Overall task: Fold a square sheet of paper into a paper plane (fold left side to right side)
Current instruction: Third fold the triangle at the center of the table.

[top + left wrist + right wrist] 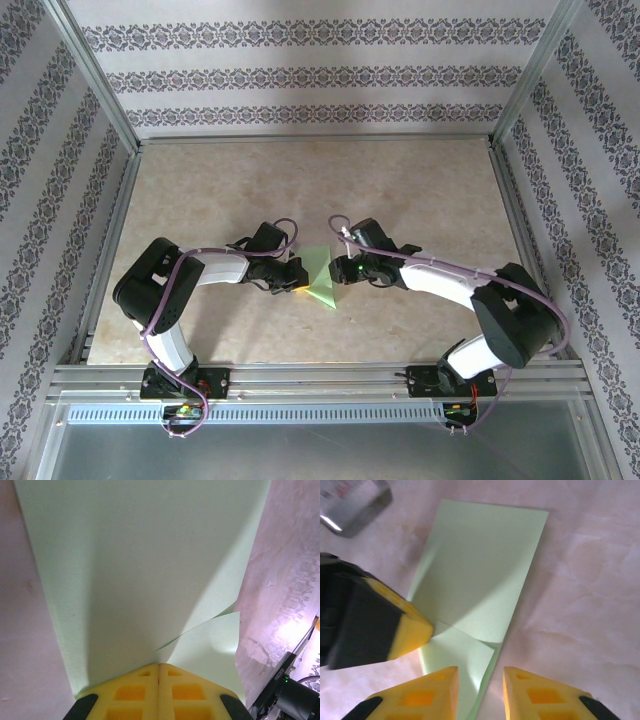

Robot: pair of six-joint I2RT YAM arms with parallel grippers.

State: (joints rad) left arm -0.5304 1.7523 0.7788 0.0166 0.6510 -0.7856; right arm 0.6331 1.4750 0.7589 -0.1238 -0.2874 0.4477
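looks half folded already: got the square sheet of paper lying mid surface, right between both hands. pinched at its left edge by the left hand, with pads pressed tight together, presumably to carry that side over to the right. hovering over the near end with the right hand partly open, gripping nothing, probably ready to pin the crease. runs long-way far-to-near in the top view, with one corner flap curling up and no pointed nose to speak of.
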